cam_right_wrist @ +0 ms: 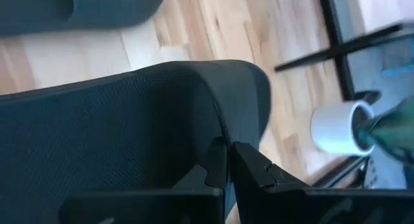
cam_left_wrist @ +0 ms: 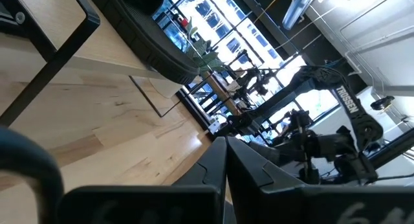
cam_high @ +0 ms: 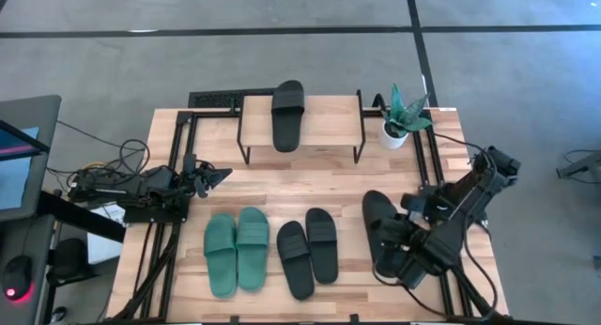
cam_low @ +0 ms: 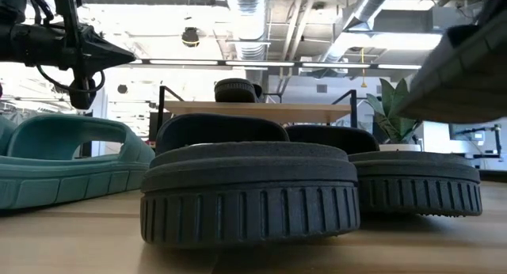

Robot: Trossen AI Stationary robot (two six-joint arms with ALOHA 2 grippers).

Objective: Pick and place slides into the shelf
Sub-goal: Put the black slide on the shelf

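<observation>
The shelf [cam_high: 329, 128] stands at the table's far middle, and one black slide [cam_high: 287, 114] lies on its plank. A green pair [cam_high: 237, 252] and a black pair [cam_high: 308, 250] lie flat on the table's near half. My right gripper [cam_high: 406, 239] is at the near right, shut on another black slide [cam_high: 381, 229]. In the low view this slide [cam_low: 467, 60] shows raised and tilted at the upper right. My left gripper [cam_high: 218, 175] hovers shut at the table's left side, touching nothing. My right gripper [cam_right_wrist: 226, 156] pinches the black slide between its two fingers at an edge [cam_right_wrist: 220, 130] near a rounded end; whether strap or sole, I cannot tell. The slide is raised off the table and tilted, with its textured surface filling the wrist view.
A potted plant in a white pot [cam_high: 402, 116] stands right of the shelf, near the far right corner. Black frame rails run along the table's left [cam_high: 178, 165] and right sides. Bare wood lies between the shelf and the slides on the table.
</observation>
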